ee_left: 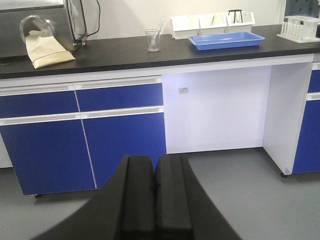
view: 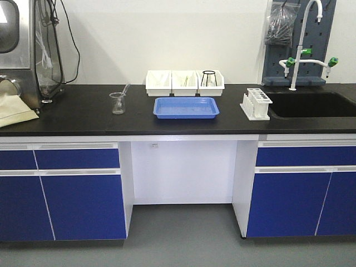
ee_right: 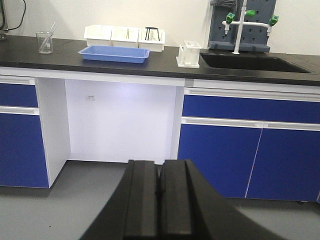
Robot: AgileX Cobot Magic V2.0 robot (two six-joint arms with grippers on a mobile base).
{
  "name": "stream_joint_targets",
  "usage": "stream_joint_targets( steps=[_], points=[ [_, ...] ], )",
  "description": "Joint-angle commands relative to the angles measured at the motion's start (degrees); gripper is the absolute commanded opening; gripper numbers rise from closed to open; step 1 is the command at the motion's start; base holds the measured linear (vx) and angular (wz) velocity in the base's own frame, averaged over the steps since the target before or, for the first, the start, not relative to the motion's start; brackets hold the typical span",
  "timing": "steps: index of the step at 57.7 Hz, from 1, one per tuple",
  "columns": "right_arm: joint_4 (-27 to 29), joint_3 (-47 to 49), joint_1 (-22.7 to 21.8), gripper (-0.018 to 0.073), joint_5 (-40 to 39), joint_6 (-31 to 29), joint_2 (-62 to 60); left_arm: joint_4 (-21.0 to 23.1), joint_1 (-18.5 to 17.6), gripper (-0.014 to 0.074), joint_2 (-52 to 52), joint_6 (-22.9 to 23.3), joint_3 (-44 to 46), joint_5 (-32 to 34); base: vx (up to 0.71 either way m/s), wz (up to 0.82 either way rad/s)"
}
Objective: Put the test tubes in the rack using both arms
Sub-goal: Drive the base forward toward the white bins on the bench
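The white rack (view: pixel 256 104) stands on the black counter (view: pixel 83 111) just left of the sink, also seen in the left wrist view (ee_left: pixel 299 27) and the right wrist view (ee_right: pixel 189 54). At this distance I cannot make out the test tubes. My left gripper (ee_left: pixel 155 159) is shut with nothing between its black fingers, low in front of the blue cabinets and far from the counter. My right gripper (ee_right: pixel 158 164) is shut and empty too, above the grey floor facing the knee gap. Neither arm shows in the front view.
A blue tray (view: pixel 186 107) lies mid-counter, with three white bins (view: pixel 172 82) behind it, the right one holding a black wire tripod (view: pixel 208 78). A glass beaker (view: pixel 118 103) stands to the left. A sink (view: pixel 311 104) and faucet (view: pixel 300 50) are at the right. A cream bag (view: pixel 14 108) lies far left.
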State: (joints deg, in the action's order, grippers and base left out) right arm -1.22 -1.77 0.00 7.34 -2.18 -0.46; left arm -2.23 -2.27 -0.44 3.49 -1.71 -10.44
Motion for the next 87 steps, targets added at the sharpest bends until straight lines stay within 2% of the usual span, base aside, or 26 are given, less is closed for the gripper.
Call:
stream_joint_targets(
  steps=[1,52,87],
  points=[
    [-0.11,-0.63,-0.13,-0.0004,-4.87,-0.20,-0.57,0.34,0.04,-0.0018,-1.13,0.14,-1.57,4.66,0.00,0.00],
    [-0.11,-0.63,-0.13,-0.0004,-4.87,-0.20,-0.57,0.34,0.04,-0.0018,-1.13,0.14,-1.57,4.66,0.02,0.00],
    [-0.11,-0.63,-0.13,-0.0004,-4.87,-0.20,-0.57,0.34,0.04,-0.0018,-1.13,0.14,-1.57,4.66,0.35,-0.07]
  ],
)
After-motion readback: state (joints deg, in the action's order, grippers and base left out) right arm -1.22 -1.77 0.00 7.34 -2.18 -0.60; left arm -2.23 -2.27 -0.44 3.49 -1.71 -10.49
